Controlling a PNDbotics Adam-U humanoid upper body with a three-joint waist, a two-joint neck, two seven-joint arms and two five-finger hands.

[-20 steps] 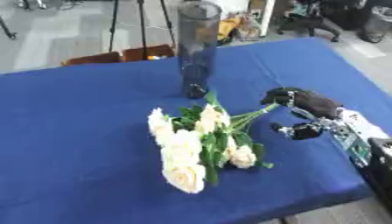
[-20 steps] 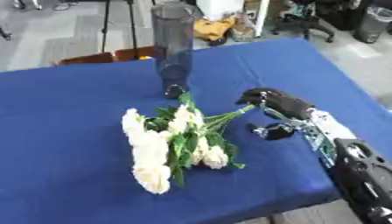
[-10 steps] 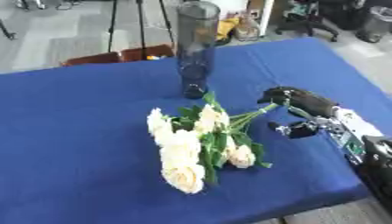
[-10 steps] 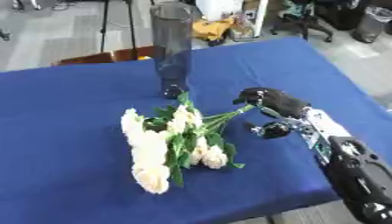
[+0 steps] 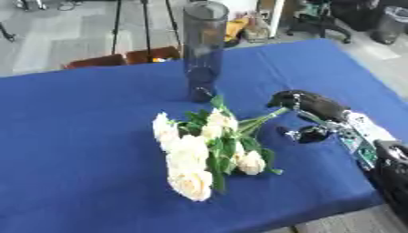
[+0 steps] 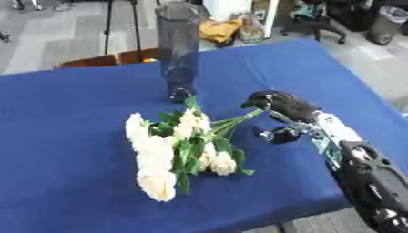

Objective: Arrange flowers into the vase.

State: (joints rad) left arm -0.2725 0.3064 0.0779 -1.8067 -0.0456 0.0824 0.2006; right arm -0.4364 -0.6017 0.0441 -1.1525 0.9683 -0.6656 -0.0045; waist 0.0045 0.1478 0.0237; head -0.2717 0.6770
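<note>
A: Grey floor out back, tripod legs (image 5: pixel 119 25) and black office chairs (image 5: pixel 350 16) behind, and up front a table under a blue cloth (image 5: pixel 79 136) that fills the view.

B: Standing near the far edge of that cloth is the tall vase (image 5: pixel 204 50), a dark, clear glass cylinder, upright, nothing in it that I can make out.

A: And the flowers? The bouquet of cream roses (image 5: pixel 203 152) lies flat on the cloth, just in front of the vase. Blooms point to the near side, green stems (image 5: pixel 259 120) run off to the right.

B: That's where the right hand (image 6: pixel 280 105) sits. It comes in from the lower right corner, black fingers curled over the ends of the stems, the thumb below. It looks open around the stem ends, so they are not pinched, merely under the fingers.

A: The stem ends are low, by the cloth, and the blooms rest on it. The bouquet is well clear of the vase mouth.

B: No left hand in either eye view. Nothing else on the cloth besides vase, bouquet and that one arm.
</note>
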